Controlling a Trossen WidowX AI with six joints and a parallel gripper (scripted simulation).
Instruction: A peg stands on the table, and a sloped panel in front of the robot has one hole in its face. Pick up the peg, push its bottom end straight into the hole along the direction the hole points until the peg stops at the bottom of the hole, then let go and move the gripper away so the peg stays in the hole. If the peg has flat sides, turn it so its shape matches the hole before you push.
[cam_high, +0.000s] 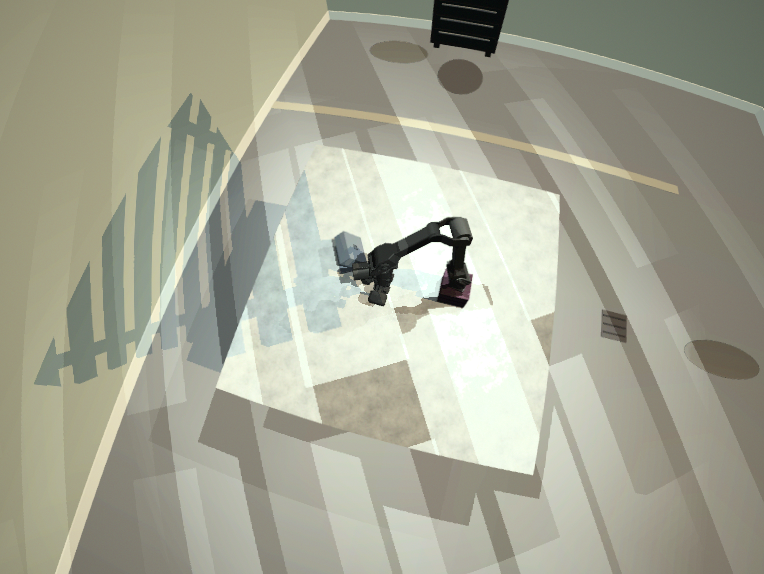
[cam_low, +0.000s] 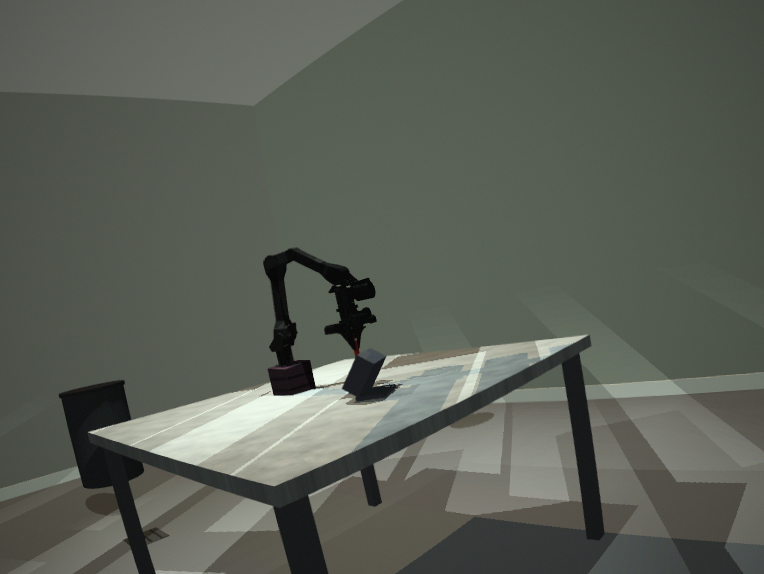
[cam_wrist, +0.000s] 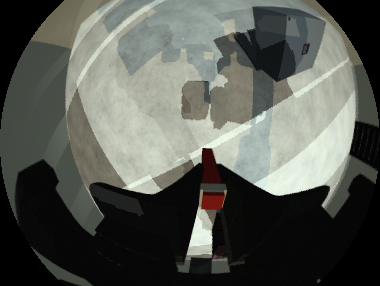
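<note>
A slim red peg (cam_low: 356, 349) (cam_wrist: 212, 201) is between the fingertips of my gripper (cam_low: 355, 345) (cam_wrist: 209, 167), which is shut on it. Its top faces the wrist camera and its shaft points down past the fingers, seemingly above the table (cam_high: 481, 395) (cam_low: 259, 456). The peg is hidden by the arm in the top view. The blue-grey sloped panel block (cam_high: 346, 245) (cam_low: 365, 372) (cam_wrist: 270, 30) stands at the upper right of the wrist view, apart from the peg. A small rectangular hole (cam_wrist: 305, 48) shows in its face. The peg's lower end is partly hidden in the exterior view.
The arm's dark red base (cam_high: 455, 292) (cam_low: 291, 378) sits on the table, across the gripper from the panel block. Striped light and shadows cross the table. A dark bin (cam_low: 101, 435) and a black rack (cam_high: 468, 25) stand off the table.
</note>
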